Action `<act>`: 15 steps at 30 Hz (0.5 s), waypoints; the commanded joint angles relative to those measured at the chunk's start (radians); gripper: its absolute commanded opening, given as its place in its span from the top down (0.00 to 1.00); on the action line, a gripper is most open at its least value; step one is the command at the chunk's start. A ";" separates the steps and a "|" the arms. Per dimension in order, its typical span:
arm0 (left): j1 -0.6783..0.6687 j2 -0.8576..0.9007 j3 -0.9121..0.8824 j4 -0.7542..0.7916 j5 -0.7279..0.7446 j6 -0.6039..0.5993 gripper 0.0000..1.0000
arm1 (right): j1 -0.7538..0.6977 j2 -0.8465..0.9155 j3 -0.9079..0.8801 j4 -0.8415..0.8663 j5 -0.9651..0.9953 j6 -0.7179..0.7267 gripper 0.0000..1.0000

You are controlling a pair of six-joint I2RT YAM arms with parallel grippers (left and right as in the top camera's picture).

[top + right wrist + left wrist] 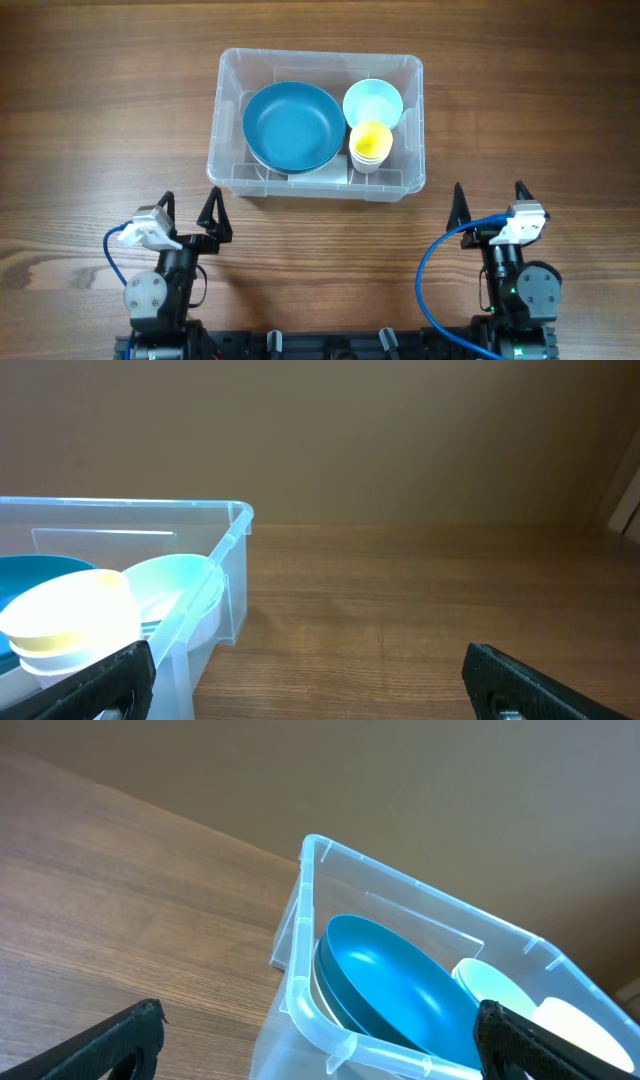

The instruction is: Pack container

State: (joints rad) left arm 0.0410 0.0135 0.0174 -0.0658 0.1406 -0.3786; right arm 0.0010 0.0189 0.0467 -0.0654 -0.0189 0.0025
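**Container** [318, 54]: one clear plastic bin, rectangular, with a rounded rim and see-through walls. It stands upright on the worktop [100, 100], midway along and toward the far edge, long side facing the arms.

**Contents:**
- The blue bowl [292, 125] is large, fills the left part and leans a little on something beneath it.
- The pale bowl [372, 102] is smaller and sits in the far right corner.
- The yellow cup [371, 140] is nested on white cups just in front of the pale bowl.
- Nothing loose shows on the worktop.

**Left hand** [190, 198]: at the near edge, left of the container and close to its near left corner. The jaws are wide and hold nothing.

**Right hand** [490, 190]: at the near edge on the right, likewise wide and empty.

**Step in hand (judged):** the packing looks finished or nearly so, with both hands parked.

**Handling advice:**
- If the tilted blue bowl needs settling, come down from above inside the rim.
- Press on the bowl's edge rather than on the thin wall.
- Steady the bin with the other hand, since light plastic would likely slide.
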 commanded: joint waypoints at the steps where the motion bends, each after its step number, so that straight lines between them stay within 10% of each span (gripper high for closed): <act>1: 0.000 -0.010 -0.011 0.008 0.045 0.108 0.00 | -0.005 -0.014 -0.012 0.005 -0.009 0.016 0.00; 15: 0.000 -0.010 -0.011 0.015 0.125 0.509 0.00 | -0.005 -0.014 -0.012 0.005 -0.009 0.016 0.00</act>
State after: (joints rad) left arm 0.0410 0.0135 0.0166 -0.0578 0.2386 -0.0017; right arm 0.0010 0.0189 0.0467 -0.0654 -0.0189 0.0025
